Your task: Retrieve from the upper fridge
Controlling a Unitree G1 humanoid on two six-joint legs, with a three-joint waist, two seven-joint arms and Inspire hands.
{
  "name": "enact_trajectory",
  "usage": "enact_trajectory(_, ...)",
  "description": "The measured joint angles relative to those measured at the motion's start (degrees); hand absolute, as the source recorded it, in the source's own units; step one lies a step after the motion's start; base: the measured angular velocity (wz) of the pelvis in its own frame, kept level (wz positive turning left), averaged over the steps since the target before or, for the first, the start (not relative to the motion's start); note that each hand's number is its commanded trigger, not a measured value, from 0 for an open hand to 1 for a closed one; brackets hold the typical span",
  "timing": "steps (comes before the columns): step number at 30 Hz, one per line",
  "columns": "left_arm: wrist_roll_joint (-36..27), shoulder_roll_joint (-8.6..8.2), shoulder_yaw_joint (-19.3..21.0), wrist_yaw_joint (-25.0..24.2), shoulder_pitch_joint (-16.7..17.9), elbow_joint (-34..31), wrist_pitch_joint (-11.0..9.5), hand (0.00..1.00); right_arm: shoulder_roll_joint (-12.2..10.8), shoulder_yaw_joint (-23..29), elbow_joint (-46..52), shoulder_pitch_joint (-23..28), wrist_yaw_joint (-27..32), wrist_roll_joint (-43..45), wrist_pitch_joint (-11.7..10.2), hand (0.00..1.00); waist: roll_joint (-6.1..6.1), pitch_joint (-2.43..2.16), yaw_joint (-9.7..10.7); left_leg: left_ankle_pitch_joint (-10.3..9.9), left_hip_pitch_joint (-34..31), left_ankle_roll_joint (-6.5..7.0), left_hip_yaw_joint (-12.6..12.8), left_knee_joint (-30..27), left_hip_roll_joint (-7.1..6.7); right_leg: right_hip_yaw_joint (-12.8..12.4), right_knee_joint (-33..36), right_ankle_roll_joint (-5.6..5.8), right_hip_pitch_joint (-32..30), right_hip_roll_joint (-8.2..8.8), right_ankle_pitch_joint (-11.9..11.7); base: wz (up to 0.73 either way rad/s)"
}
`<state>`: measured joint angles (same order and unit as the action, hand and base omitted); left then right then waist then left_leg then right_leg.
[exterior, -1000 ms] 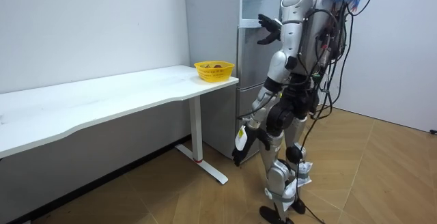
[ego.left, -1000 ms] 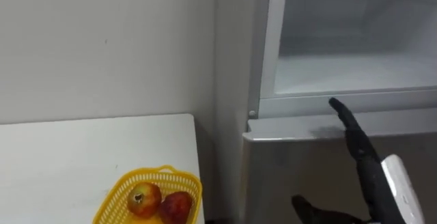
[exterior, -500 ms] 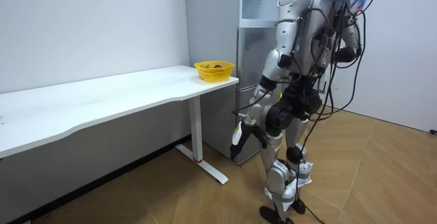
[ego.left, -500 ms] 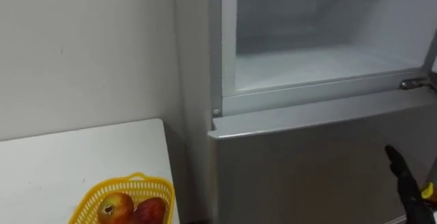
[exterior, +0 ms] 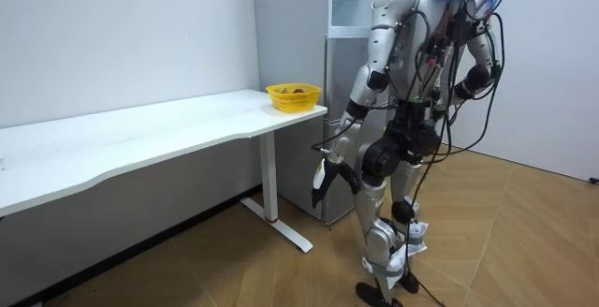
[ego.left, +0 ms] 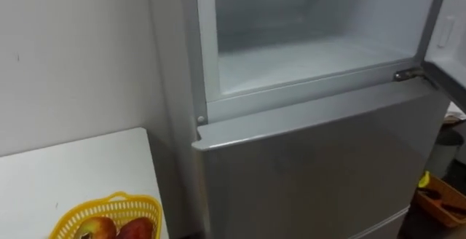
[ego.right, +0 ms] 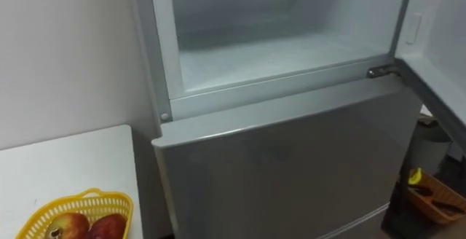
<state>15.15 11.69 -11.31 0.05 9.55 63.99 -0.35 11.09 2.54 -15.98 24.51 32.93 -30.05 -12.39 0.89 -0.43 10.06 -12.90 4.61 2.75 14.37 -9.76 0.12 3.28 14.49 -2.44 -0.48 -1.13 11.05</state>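
Tabletop [ego.left: 73,170] far L w/ yellow basket [ego.left: 140,208], red fruit [ego.left: 135,229] inside. Fridge [ego.left: 313,166] just R of it, upper compartment [ego.left: 306,57] open, door [ego.left: 448,42] swung R. Robot stands at fridge; L hand [exterior: 323,174] hangs by thigh, fingers loose, holding nothing.

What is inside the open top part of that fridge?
The upper fridge compartment shows a bare white floor and walls; no food on the part seen. Its top is cut off.

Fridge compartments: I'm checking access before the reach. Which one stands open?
The upper compartment: its door is swung aside to the right, baring the white interior. The lower compartment beneath is shut, showing just its grey front.
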Motion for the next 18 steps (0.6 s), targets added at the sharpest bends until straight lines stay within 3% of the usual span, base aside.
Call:
enact_trajectory(5, 0.10, 0.93, 3.73, 0.51, 2.25, -3.54, -0.07, 0.00, 0.15, 7.68, 6.64, -1.38, 4.22, -13.99, -0.17, 0.00, -1.77, 0.41, 0.87, 0.01, -0.04, -0.02, -0.05, -0.04, -0.18, -0.33, 1.44, -0.02, -1.18, 0.07, 1.19, 0.00)
enact_trajectory(9, 0.26, 1.86, 4.68, 0.63, 3.91, -5.37, -0.26, 0.00, 2.55, 12.56, 7.98, -5.48, 8.49, -21.81, -0.64, 0.00, -3.33, 0.22, 0.85, -0.06, -0.15, -0.16, -0.28, -0.09, -0.11, -0.15, 1.23, -0.11, -1.17, -0.04, 1.14, 0.02)
enact_trajectory(12, 0.15, 2.01, 8.03, 0.70, 4.93, -5.55, -1.06, 0.00, 3.44, 18.14, 11.69, -7.40, 9.56, -31.38, -1.14, 0.00, -3.53, 0.23, 0.70, -0.07, -0.48, -0.16, -0.18, -0.09, -0.09, 0.00, 1.18, -0.14, -1.40, -0.04, 1.06, 0.00)
enact_trajectory(13, 0.16, 2.04, 8.98, 0.72, 5.16, -5.58, -1.07, 0.00, 3.52, 19.95, 13.07, -8.49, 9.43, -35.02, -2.37, 0.00, -3.48, 0.19, 0.74, -0.06, -0.66, -0.16, -0.07, -0.08, -0.08, 0.00, 1.18, -0.18, -1.39, -0.03, 1.01, -0.05)
enact_trajectory(18, 0.65, 1.77, 11.38, 0.83, 5.27, -5.67, -1.84, 0.00, 3.71, 25.67, 14.42, -12.24, 8.10, -48.02, -4.26, 0.00, -3.10, -0.03, 0.74, -0.04, -0.65, -0.16, -0.03, -0.13, -0.11, 0.05, 1.07, -0.20, -1.30, -0.01, 0.95, 0.00)
